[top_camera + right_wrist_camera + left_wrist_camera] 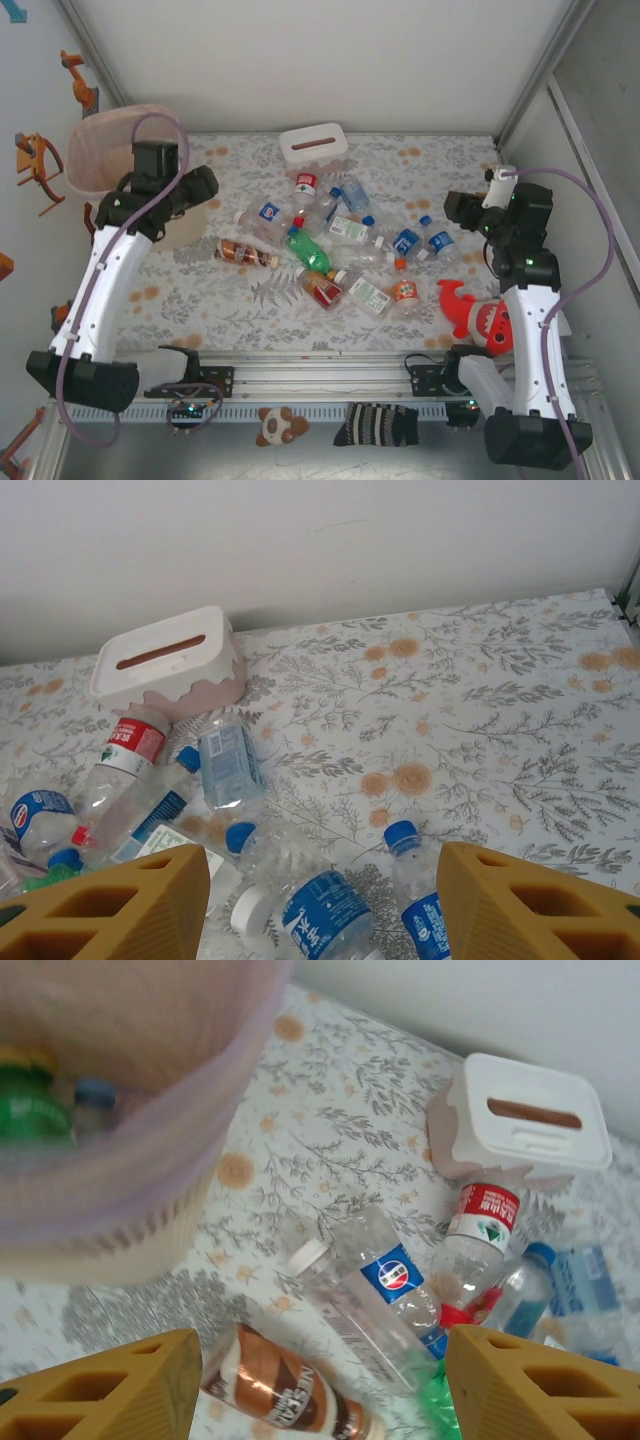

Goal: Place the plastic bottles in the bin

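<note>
Plastic bottles (330, 245): lying heaped in the middle of the desk (230, 290); two are sitting in the bin (130, 1170).
Left hand (320, 1400): hanging beside the bin, fingers spread, gripping nothing.
Right hand (320, 910): gaping empty over the heap.
Labels: Pepsi-logo bottle (395, 1278) and brown Nescafé bottle (290, 1395) are showing.

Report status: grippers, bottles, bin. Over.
Open, empty: left gripper, right gripper. Left one beside bin, two bottles inside. Other bottles lie on table. Behind them, tissue box.

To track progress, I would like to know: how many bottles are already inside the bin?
2 show through the bin's open top: a green bottle at the left, and a blue-capped bottle just right of it. More may be hidden deeper inside.
</note>
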### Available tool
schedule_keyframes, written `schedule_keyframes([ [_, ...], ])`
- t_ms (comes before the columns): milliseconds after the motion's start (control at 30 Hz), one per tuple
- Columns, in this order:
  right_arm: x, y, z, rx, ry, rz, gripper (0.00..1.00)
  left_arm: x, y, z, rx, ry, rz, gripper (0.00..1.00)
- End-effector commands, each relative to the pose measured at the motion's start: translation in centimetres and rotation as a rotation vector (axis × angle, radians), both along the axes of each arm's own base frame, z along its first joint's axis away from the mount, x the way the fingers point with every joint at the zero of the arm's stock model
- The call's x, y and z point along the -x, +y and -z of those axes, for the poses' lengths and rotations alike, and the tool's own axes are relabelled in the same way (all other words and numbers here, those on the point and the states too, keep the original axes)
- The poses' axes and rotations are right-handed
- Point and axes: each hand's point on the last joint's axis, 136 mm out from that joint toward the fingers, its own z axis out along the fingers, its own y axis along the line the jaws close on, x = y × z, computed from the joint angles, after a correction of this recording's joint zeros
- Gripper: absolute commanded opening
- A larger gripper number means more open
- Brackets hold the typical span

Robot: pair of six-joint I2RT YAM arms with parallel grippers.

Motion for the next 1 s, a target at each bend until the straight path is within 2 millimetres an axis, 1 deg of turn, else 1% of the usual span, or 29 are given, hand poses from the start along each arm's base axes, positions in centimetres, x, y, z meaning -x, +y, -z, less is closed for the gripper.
schedule_keyframes([
  [0,0.4,0.6,-0.5,-0.019,-0.014,-0.019,0.61,0.2,0.1,1.3,0.199,-0.019,-0.179,0.64],
  [67,0.4,0.6,-0.4,-0.021,-0.013,-0.022,0.61,1.0,-0.1,3.9,0.265,0.044,-0.243,0.61],
  [167,0.4,0.7,-0.5,-0.027,-0.014,-0.022,0.61,2.4,-0.2,7.6,0.332,0.128,-0.337,0.60],
  [233,0.4,0.7,-0.5,-0.029,-0.014,-0.024,0.61,2.9,-0.3,9.5,0.366,0.155,-0.370,0.61],
  [300,0.4,0.8,-0.4,-0.031,-0.012,-0.025,0.61,3.4,-0.3,10.9,0.387,0.176,-0.406,0.64],
  [367,0.4,0.8,-0.4,-0.031,-0.012,-0.027,0.61,3.7,-0.4,12.4,0.421,0.196,-0.440,0.69],
  [467,0.3,0.8,-0.3,-0.030,-0.010,-0.028,0.61,3.7,-0.7,14.2,0.484,0.188,-0.470,0.73],
  [600,0.2,0.7,-0.2,-0.024,-0.007,-0.024,0.61,3.6,-0.8,16.4,0.518,0.223,-0.500,0.78],
  [700,0.1,0.7,-0.2,-0.022,-0.005,-0.027,0.61,2.9,-1.4,17.9,0.578,0.252,-0.491,0.84],
  [833,0.1,0.6,0.1,-0.017,0.001,-0.023,0.61,2.0,-2.2,20.1,0.701,0.274,-0.484,0.85],
  [967,0.0,0.6,0.2,-0.015,0.005,-0.025,0.61,1.6,-2.0,21.5,0.718,0.301,-0.486,0.86],
])
